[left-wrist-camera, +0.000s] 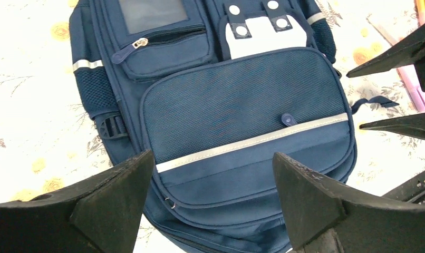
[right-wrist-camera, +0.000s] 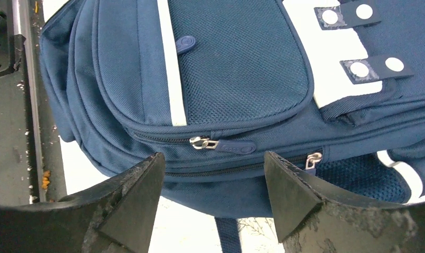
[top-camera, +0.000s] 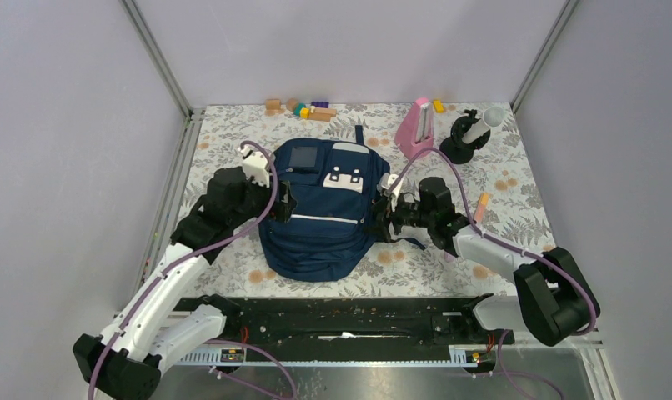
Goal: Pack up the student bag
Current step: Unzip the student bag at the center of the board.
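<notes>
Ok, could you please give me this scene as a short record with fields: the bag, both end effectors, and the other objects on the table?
bag: large navy blue fabric backpack with white stripes, lying front up on the floral tablecloth, looks zipped shut
left end effector: open, empty, at the bag's left side in the top view
right end effector: open, empty, at the bag's right side, facing a silver zip pull
behind the bag: coloured wooden blocks, pink wedge-shaped object, black stand with white ball
</notes>
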Robot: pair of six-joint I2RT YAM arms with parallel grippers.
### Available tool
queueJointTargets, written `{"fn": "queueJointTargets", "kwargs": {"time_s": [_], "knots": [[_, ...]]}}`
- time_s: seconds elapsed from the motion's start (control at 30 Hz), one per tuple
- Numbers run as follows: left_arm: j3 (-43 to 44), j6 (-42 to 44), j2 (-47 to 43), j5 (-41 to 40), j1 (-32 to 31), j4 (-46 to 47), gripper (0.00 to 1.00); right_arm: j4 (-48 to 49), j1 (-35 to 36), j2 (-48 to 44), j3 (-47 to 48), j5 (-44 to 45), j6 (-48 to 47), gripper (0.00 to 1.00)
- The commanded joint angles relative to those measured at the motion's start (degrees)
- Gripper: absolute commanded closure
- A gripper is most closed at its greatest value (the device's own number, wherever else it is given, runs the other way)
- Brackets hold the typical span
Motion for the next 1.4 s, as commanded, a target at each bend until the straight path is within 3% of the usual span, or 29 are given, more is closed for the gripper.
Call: {"fn": "queueJointTargets", "kwargs": {"time_s": [0.0,0.77,0.9,1.37], "knots": [[0.3,-1.3,-1.0,2.3,2.3,1.9,0.13,-0.7,0.0,2.2,3.9,-1.6,-4.9,0.24],[-0.4,-1.7,-2.1,3.0,4.8,2.0,0.13,2.1,1.8,6.2,5.8,-0.8,-10.2,0.21],[-0.4,-1.8,-1.8,3.2,5.0,1.9,0.13,0.7,2.9,7.2,6.2,-0.8,-10.8,0.25],[-0.4,-2.2,-1.5,3.3,5.3,1.7,0.13,-6.5,6.6,4.4,5.7,5.4,-10.8,0.93]]}}
